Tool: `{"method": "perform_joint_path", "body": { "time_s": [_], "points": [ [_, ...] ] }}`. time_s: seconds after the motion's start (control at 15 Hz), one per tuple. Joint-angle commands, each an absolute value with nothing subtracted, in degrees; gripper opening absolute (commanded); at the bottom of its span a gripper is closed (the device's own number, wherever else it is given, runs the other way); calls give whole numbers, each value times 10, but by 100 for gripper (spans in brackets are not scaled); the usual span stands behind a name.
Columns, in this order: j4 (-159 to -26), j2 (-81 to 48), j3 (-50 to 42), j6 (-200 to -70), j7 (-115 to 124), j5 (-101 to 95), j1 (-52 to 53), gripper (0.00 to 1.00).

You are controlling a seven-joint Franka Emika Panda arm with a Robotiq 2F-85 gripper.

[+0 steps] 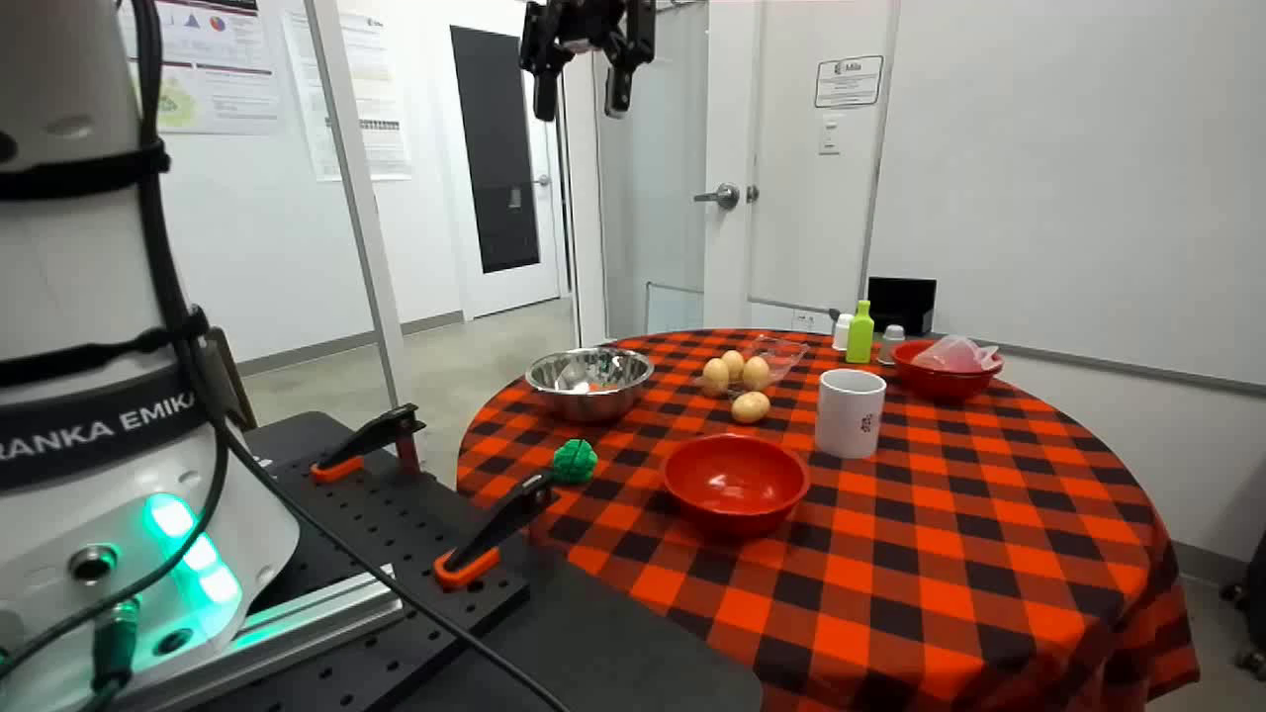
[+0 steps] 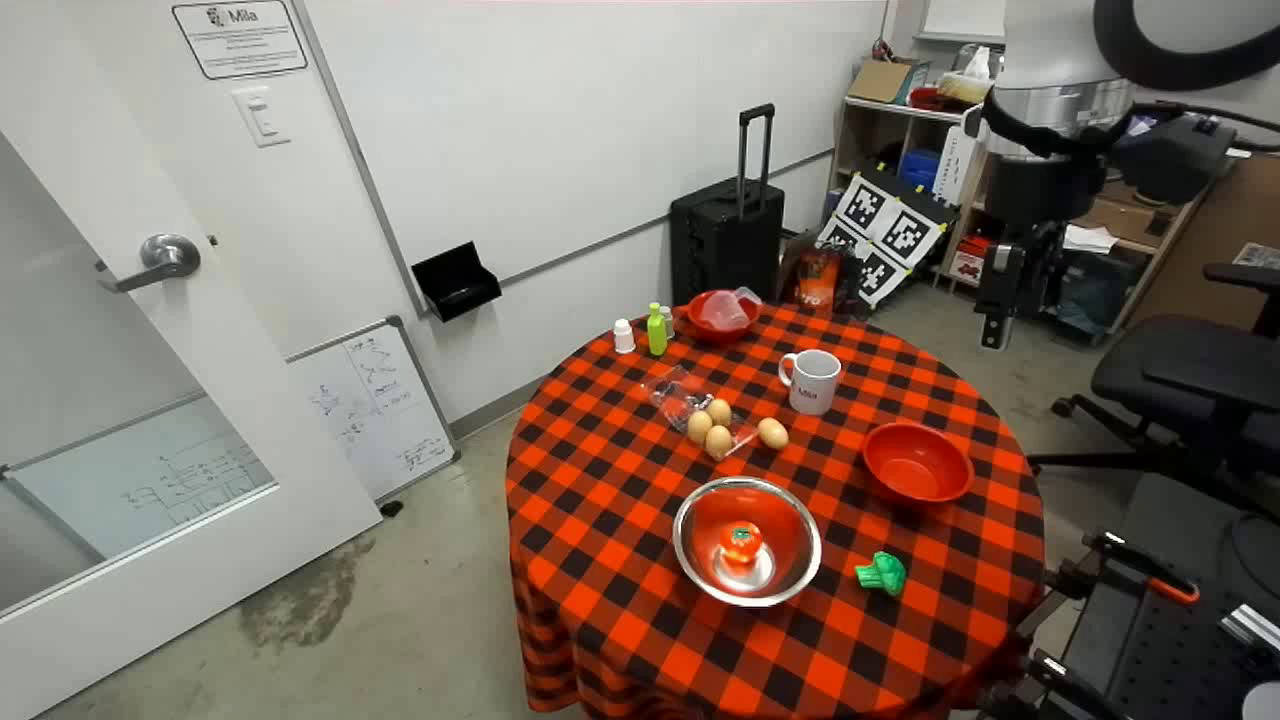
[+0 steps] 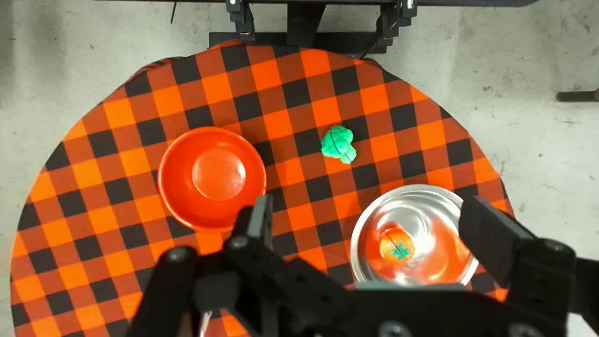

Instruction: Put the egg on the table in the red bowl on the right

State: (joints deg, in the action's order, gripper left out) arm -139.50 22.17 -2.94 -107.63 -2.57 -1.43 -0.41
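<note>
Egg: a loose tan one is found on the round table, just beside the clear plastic carton and near the white mug.
Carton eggs: three are clustered together; whether they are seated in the plastic or rested on it cannot be made out.
Red bowl: the glossy, wide one is set upright on the red-and-black checked cloth, apart from the loose egg.
Robotiq gripper: it is held well above the table; its fingers are pointed downward and spread wide apart.
White mug: it is stood upright between the red bowl and a second red bowl, as is shown in both exterior views.
Second red bowl: a translucent plastic piece is held in it, and a lime-green bottle is stood near it.
Metal bowl: a toy tomato is contained in it.
Toy broccoli: it is laid on the cloth; in the wrist view it is seen between the red bowl and the metal bowl.
</note>
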Motion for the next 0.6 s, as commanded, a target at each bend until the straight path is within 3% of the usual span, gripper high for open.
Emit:
{"method": "perform_joint_path", "body": {
  "time_s": [0.0, 0.53],
  "points": [
    [-1394, 222, -26, -1076, -27, -13, -8, 100],
    [-1385, 97, -38, -1187, -40, 8, -11, 100]
  ]
}}
